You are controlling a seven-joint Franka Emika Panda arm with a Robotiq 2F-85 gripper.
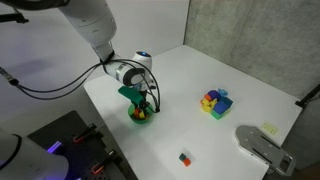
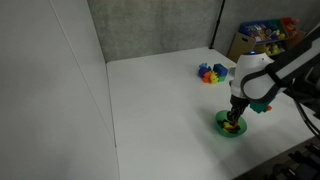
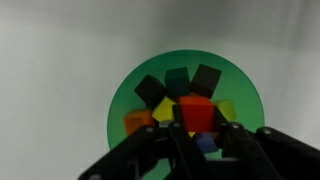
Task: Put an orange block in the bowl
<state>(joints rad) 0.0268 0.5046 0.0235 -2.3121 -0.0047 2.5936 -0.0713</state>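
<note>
The small bright-green bowl [image 3: 128, 95] sits on the white table and shows in both exterior views [image 1: 133, 117] [image 2: 222, 126]. It holds several blocks: black, dark green, yellow and orange. My gripper [image 3: 196, 135] hangs right over the bowl, its fingertips inside the rim, seen in both exterior views [image 1: 142, 108] [image 2: 235, 115]. Its fingers are closed on the two sides of an orange-red block [image 3: 197, 112], held just above the other blocks. Another tiny orange-red cube [image 1: 184, 158] lies against a dark one on the table near the front edge.
A multicoloured cluster of blocks [image 1: 215, 102] [image 2: 211, 73] lies further along the table. A grey device [image 1: 262, 145] stands at the table's corner. Boxes of coloured items [image 2: 262, 38] stand behind the table. A wall panel borders it.
</note>
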